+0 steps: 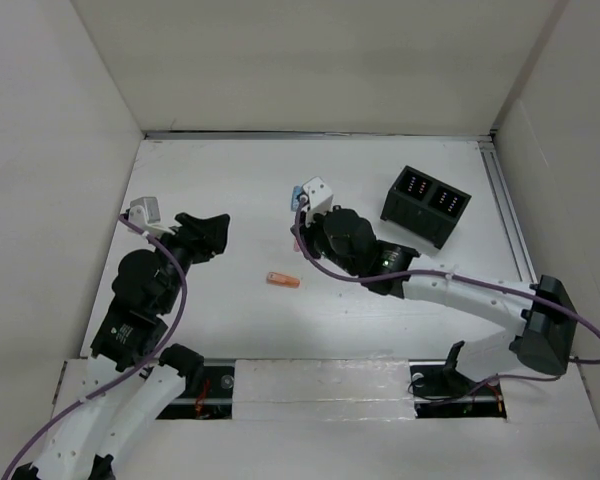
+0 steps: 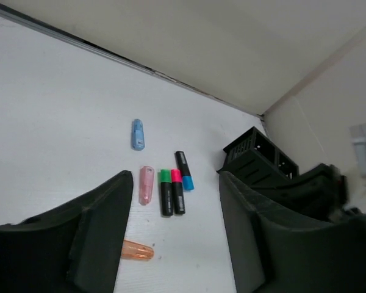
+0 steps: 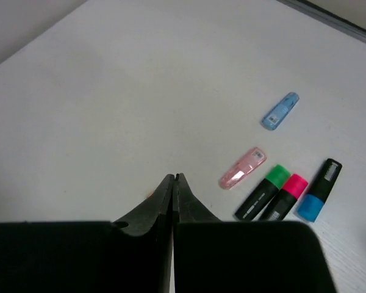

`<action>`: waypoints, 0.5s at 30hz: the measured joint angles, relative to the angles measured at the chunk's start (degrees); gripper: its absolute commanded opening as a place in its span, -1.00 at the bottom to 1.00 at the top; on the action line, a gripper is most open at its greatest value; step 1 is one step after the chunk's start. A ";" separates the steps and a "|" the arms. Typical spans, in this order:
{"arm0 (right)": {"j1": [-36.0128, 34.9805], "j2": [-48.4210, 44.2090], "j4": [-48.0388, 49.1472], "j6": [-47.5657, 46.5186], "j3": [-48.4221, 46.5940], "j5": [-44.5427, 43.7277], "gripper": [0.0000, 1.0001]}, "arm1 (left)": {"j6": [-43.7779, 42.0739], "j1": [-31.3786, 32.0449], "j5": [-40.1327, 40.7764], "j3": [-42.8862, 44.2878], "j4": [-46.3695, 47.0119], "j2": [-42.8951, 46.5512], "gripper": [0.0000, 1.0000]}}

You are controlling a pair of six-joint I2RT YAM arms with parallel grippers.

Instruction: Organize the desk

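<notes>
The desk (image 1: 210, 180) is a white tabletop. An orange stationery item lies at its middle. My left gripper (image 1: 212, 228) is open and empty, left of the orange item. In the left wrist view the gripper (image 2: 175, 178) frames a blue and a pink stationery item, green (image 2: 165, 192), pink (image 2: 178, 190) and blue (image 2: 183, 170) highlighters, and the orange item (image 2: 136, 250). My right gripper (image 1: 302, 248) is shut and empty above the table. In the right wrist view its fingertips (image 3: 172, 177) are left of the pink item (image 3: 243, 168) and the highlighters (image 3: 287, 195).
A black two-compartment box (image 1: 426, 205) stands at the back right, also seen in the left wrist view (image 2: 256, 155). Metal rails (image 1: 505, 210) run along the right and far edges. White walls enclose the table. The right arm covers the highlighters in the top view.
</notes>
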State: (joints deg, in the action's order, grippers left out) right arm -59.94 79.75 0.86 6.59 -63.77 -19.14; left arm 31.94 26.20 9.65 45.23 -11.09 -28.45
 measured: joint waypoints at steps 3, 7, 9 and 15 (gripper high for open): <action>3.96 4.59 1.33 0.79 -2.01 2.86 -1.00 | -0.07 0.00 0.00 0.02 0.22 0.31 -0.90; 9.20 14.32 1.57 1.64 -7.98 6.21 -0.96 | -1.92 0.00 1.33 0.98 -1.25 -0.02 -1.00; 11.13 20.74 0.81 2.25 -12.90 7.13 -0.69 | -2.40 0.00 2.03 2.34 -2.08 -0.79 -0.83; 14.38 40.06 -4.39 2.99 -30.60 8.26 0.30 | -3.43 0.00 3.80 3.06 -3.04 -1.29 -0.28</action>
State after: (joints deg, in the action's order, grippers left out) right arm -45.56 119.81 -3.53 9.58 -94.37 -10.87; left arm 28.51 26.20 13.45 48.29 -14.13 -29.74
